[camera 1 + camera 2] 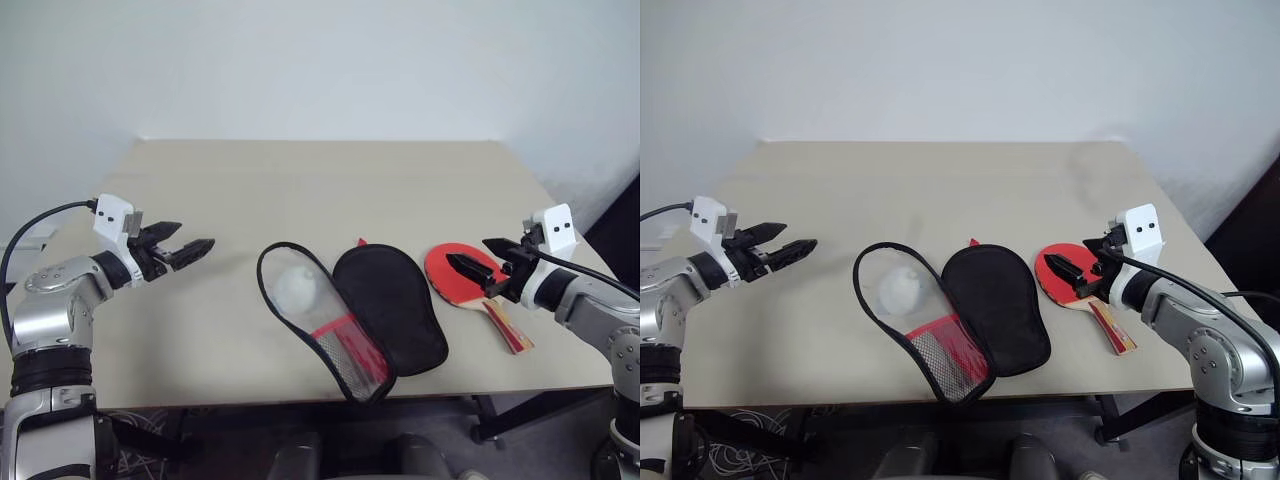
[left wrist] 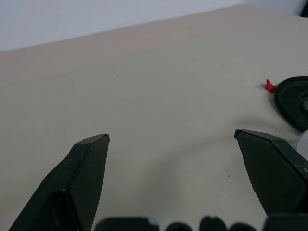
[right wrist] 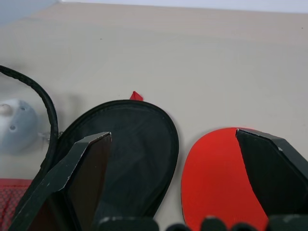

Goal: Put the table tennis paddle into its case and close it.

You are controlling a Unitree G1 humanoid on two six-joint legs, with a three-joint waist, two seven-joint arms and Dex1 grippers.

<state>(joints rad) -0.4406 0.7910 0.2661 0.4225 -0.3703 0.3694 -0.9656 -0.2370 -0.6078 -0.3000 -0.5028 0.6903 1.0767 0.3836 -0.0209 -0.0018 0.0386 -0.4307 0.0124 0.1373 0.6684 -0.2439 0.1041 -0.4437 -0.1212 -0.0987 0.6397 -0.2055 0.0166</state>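
Paddle (image 1: 462,276) is found flat on table (image 1: 330,180), just R of the case (image 1: 350,320), which lies unzipped, lining up. R gripper (image 1: 478,262) is held wide, empty, above the blade; L gripper (image 1: 180,250) is likewise wide, empty, well apart. Handle approach is advised; the case should be pinned w/ L gripper during insertion.

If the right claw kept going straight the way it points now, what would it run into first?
Probably the black case flap: the open right claw hovers over the paddle's red face, angled slightly down toward the opened case beyond. Depth is unclear, so it might skim past to the table.
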